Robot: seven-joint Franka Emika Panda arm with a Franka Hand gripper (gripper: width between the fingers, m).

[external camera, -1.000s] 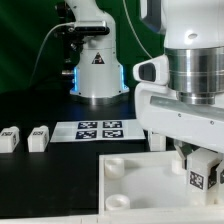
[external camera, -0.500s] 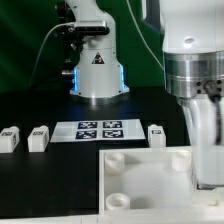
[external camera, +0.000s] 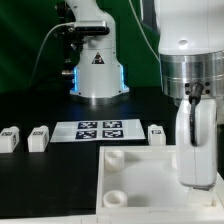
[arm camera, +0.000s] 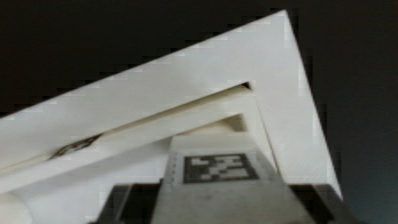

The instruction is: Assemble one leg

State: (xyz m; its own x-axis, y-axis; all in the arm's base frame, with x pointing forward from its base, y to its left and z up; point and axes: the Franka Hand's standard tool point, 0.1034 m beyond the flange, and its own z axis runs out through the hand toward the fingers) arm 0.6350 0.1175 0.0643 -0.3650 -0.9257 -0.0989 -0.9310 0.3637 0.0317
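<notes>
My gripper (external camera: 195, 150) hangs over the near right corner of the large white plate (external camera: 140, 185) on the exterior view's right. In the wrist view the gripper (arm camera: 219, 208) is shut on a white leg (arm camera: 217, 190). The leg's black-and-white tag (arm camera: 219, 167) faces the camera, and the leg points down at the plate's corner (arm camera: 267, 70). In the exterior view the hand hides the held leg. Three more legs lie on the black table: two (external camera: 8, 138) (external camera: 38, 138) at the exterior view's left and one (external camera: 157, 134) beside the plate's far edge.
The marker board (external camera: 98, 129) lies flat between the loose legs. The arm's base (external camera: 97, 70), lit blue, stands behind it. The plate's round sockets (external camera: 113, 160) (external camera: 115, 198) show on its left side.
The hand has turned about its vertical axis, so the held leg's tag no longer shows in the exterior view. The gripper now sits narrow-side on over the plate's corner, slightly lower.
</notes>
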